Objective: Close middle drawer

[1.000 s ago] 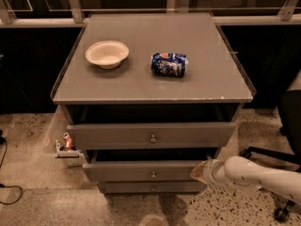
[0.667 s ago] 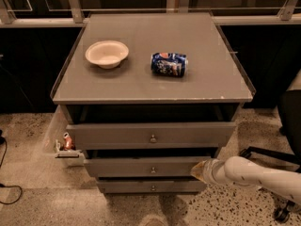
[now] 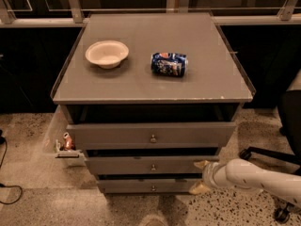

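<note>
My gripper (image 3: 199,176) sits at the right end of the middle drawer (image 3: 141,165), about 4 o'clock from its knob (image 3: 153,167). The fingers are spread wide and hold nothing. The upper fingertip (image 3: 202,164) touches the drawer front's right edge. That front sits slightly further back than the top drawer (image 3: 117,134) at 12 o'clock.

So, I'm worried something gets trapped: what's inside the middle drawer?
Only a dark gap shows above the front of the middle drawer. The upper drawer covers its inside, so any contents cannot be seen. The gripper is at its right end.
</note>
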You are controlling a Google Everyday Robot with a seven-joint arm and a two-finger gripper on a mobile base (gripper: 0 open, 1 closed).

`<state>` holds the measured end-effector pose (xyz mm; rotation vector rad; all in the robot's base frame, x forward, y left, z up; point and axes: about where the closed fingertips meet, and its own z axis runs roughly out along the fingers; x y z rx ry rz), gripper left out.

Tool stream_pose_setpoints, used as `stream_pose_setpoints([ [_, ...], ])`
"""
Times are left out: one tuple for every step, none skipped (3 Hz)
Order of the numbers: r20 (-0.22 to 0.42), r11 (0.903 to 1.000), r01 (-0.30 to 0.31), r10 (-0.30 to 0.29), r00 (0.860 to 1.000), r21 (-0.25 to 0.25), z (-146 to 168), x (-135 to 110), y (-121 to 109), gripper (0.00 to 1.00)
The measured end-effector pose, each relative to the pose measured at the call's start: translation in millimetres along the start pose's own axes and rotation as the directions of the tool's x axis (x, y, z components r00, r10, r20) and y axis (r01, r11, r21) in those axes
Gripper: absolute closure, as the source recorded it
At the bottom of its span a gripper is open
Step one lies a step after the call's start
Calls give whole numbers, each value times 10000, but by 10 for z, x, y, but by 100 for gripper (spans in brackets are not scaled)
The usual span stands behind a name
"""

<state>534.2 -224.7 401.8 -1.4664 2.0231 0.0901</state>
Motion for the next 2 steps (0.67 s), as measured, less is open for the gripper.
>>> stream_pose_setpoints([
  [183,9993,-55,62,9998,-376,-192,-42,292,0],
  [196,9990,-93,101,9998,-440,-220,-32,351,0],
])
